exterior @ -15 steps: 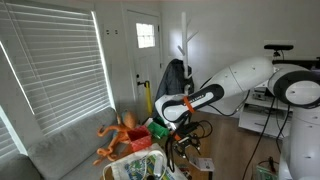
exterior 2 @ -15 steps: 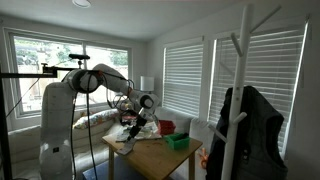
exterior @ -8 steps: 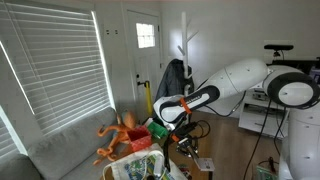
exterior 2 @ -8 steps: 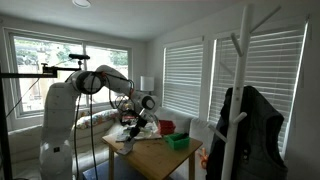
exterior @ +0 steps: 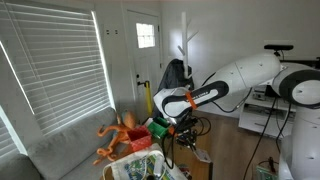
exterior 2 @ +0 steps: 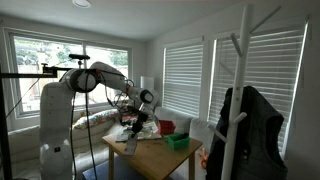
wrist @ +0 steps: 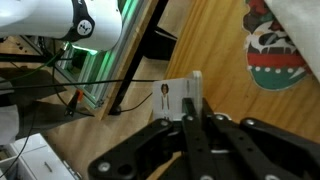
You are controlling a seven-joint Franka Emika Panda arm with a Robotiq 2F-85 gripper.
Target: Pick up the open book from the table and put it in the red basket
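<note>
Clenched the pincer (wrist: 190,114) on the open book (wrist: 178,94), pinched right at its tips, up over the table (exterior 2: 155,152) beneath, with the red basket (exterior 2: 166,127) nearby to one side.

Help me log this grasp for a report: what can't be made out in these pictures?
- Small thin pale-paged book: in the wrist view, the black gripper shut on it covers its lower part, so open or closed is unclear.
- Same book: too small to see in detail in both exterior views.
- Small red box-like basket: too small in an exterior view to see inside.
</note>
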